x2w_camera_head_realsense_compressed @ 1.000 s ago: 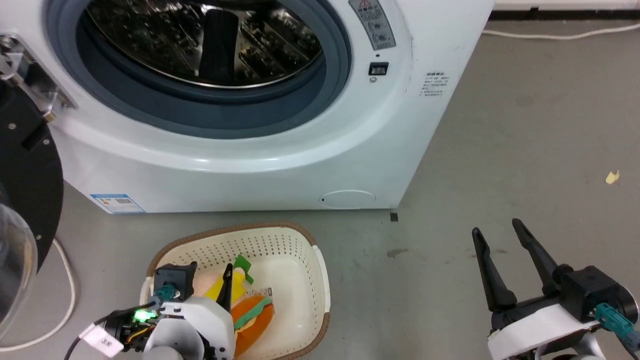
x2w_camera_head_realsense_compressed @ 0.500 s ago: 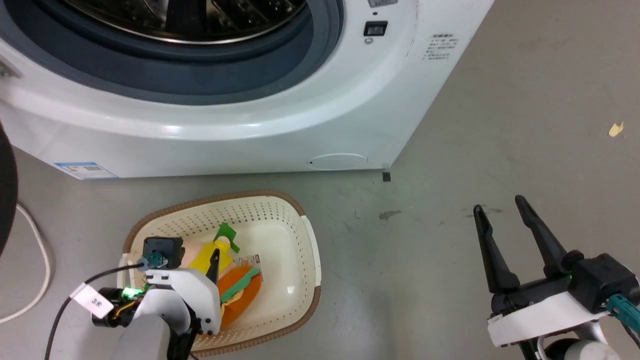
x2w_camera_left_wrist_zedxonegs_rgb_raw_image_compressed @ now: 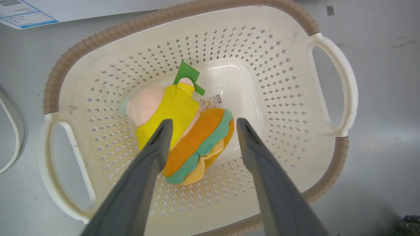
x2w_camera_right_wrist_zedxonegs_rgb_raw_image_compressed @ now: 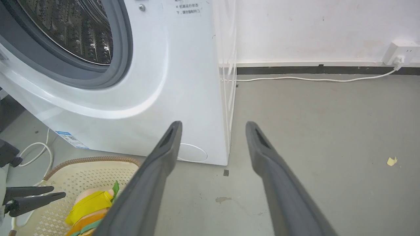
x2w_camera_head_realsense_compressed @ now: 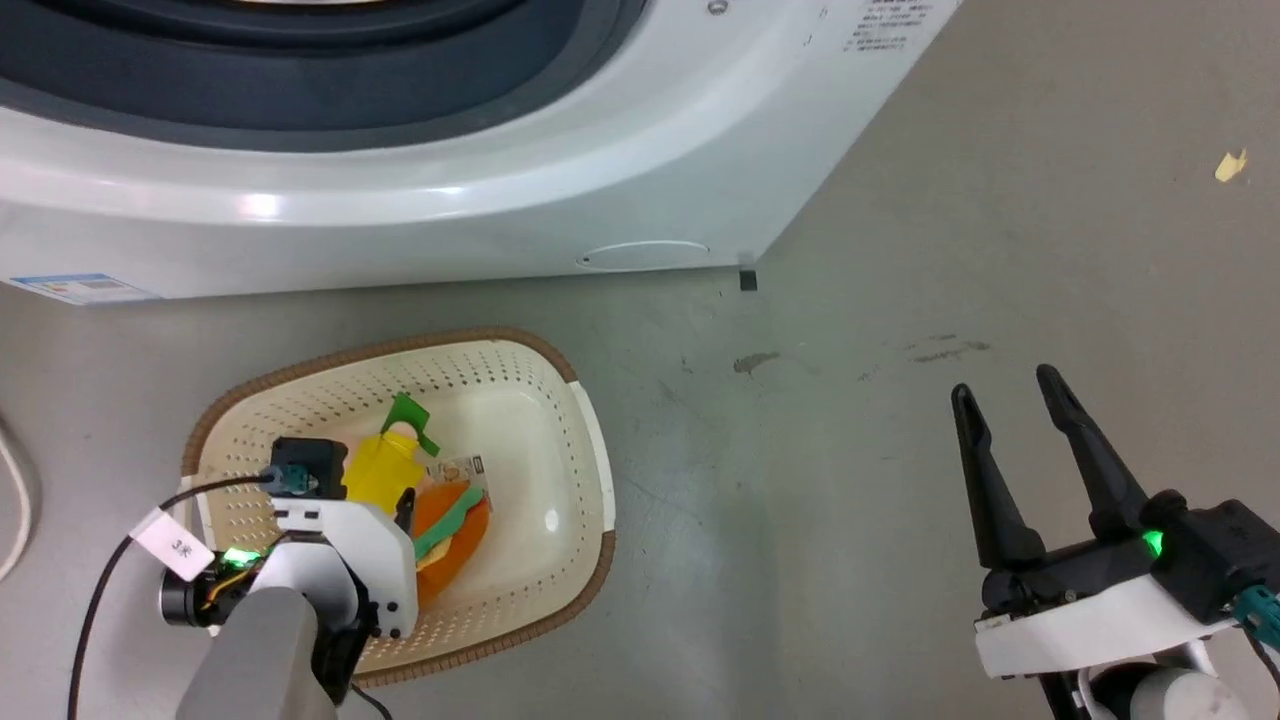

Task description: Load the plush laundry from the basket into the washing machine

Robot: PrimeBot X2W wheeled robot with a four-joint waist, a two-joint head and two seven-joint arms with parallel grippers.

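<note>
The left gripper (x2w_camera_left_wrist_zedxonegs_rgb_raw_image_compressed: 203, 122), spread wide, hovers over plush laundry (x2w_camera_left_wrist_zedxonegs_rgb_raw_image_compressed: 197, 146) in basket (x2w_camera_left_wrist_zedxonegs_rgb_raw_image_compressed: 279, 62).

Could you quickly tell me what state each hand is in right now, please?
Left hand: open, holding nothing, over the plush toys.
Right hand: open, holding nothing.

Grey concrete floor (x2w_camera_head_realsense_compressed: 900, 200), scuffed. Small dark stain (x2w_camera_head_realsense_compressed: 755, 361); black square mark (x2w_camera_head_realsense_compressed: 748, 281) near it. Yellow scrap (x2w_camera_head_realsense_compressed: 1229, 166) well apart. White wall (x2w_camera_right_wrist_zedxonegs_rgb_raw_image_compressed: 311, 29), black baseboard strip (x2w_camera_right_wrist_zedxonegs_rgb_raw_image_compressed: 311, 69). White socket (x2w_camera_right_wrist_zedxonegs_rgb_raw_image_compressed: 402, 50) on wall, white cable (x2w_camera_right_wrist_zedxonegs_rgb_raw_image_compressed: 295, 79) trailing along floor.
</note>
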